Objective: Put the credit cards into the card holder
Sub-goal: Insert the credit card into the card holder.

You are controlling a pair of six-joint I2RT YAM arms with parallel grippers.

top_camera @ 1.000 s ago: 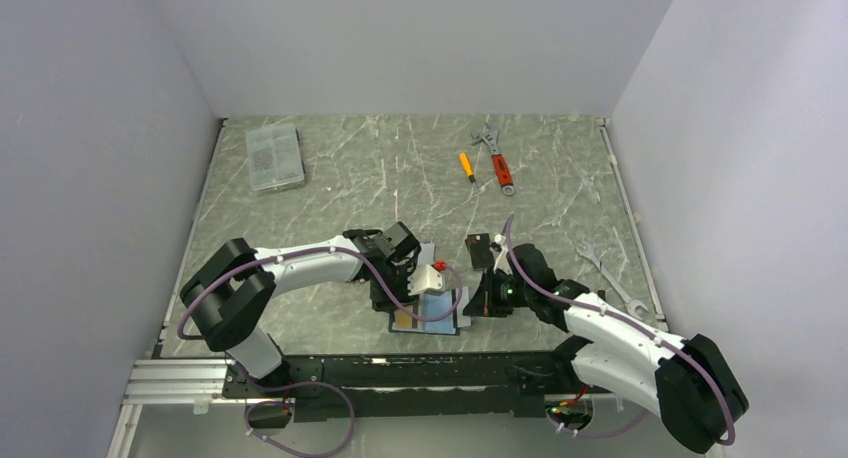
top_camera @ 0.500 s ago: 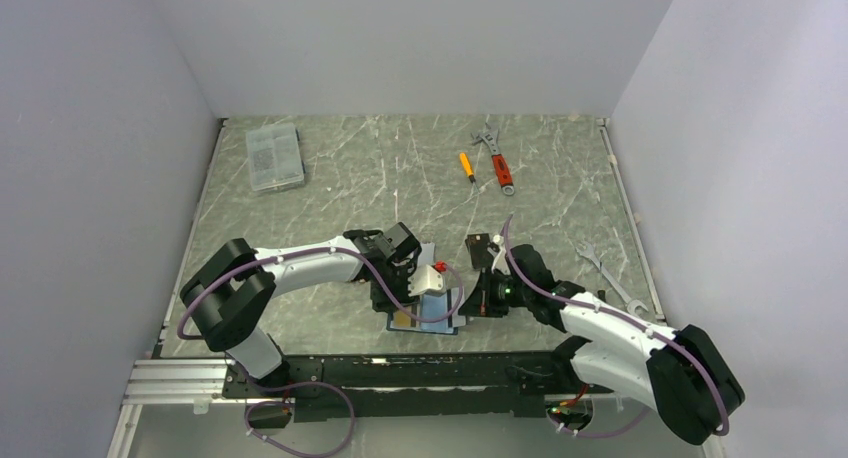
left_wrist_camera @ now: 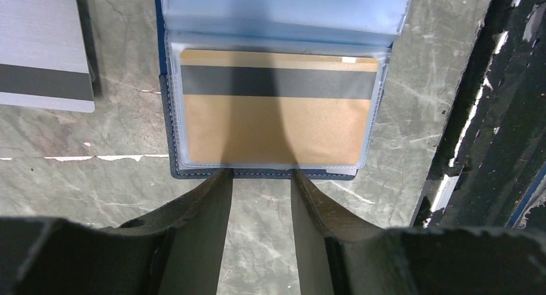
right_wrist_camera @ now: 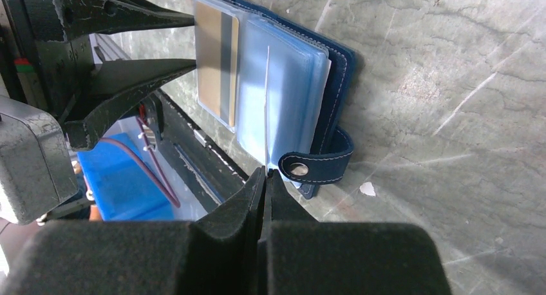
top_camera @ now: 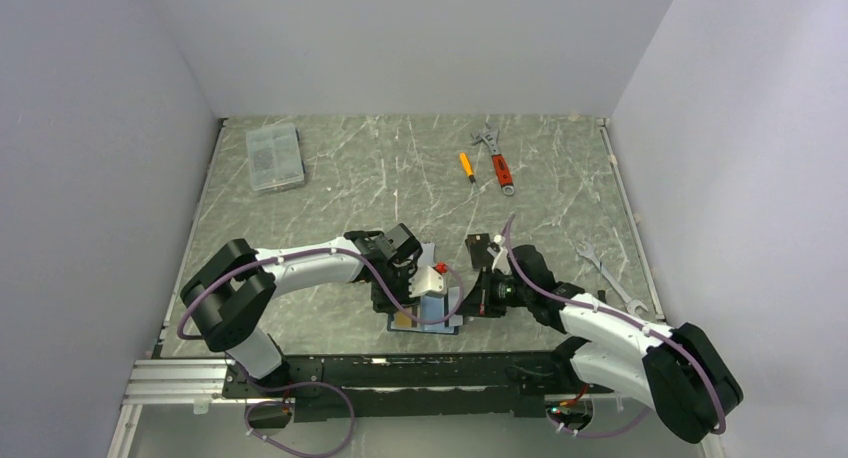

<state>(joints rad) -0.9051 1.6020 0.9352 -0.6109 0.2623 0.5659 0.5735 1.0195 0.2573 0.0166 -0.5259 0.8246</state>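
Observation:
The navy card holder (left_wrist_camera: 335, 174) lies open near the table's front edge, also visible in the top view (top_camera: 432, 316). An orange-tan credit card (left_wrist_camera: 277, 127) with a black stripe sits in its nearest clear sleeve. My left gripper (left_wrist_camera: 259, 174) is open, both tips touching the holder's edge beside that card, nothing between them. My right gripper (right_wrist_camera: 266, 171) is shut on a thin white-grey card, holding it upright beside the snap tab (right_wrist_camera: 319, 165). A white-grey striped card (left_wrist_camera: 42, 50) lies on the table beside the holder. A black card (top_camera: 477, 246) lies just behind my right arm.
A clear plastic box (top_camera: 274, 156) stands at the far left. An orange screwdriver (top_camera: 466, 166) and a red-handled adjustable wrench (top_camera: 497, 158) lie at the back. A silver spanner (top_camera: 605, 273) lies at the right. The black base rail (left_wrist_camera: 489, 147) runs close along the holder.
My right gripper has edged slightly left toward the holder with the held card. The left arm has stayed where it was.

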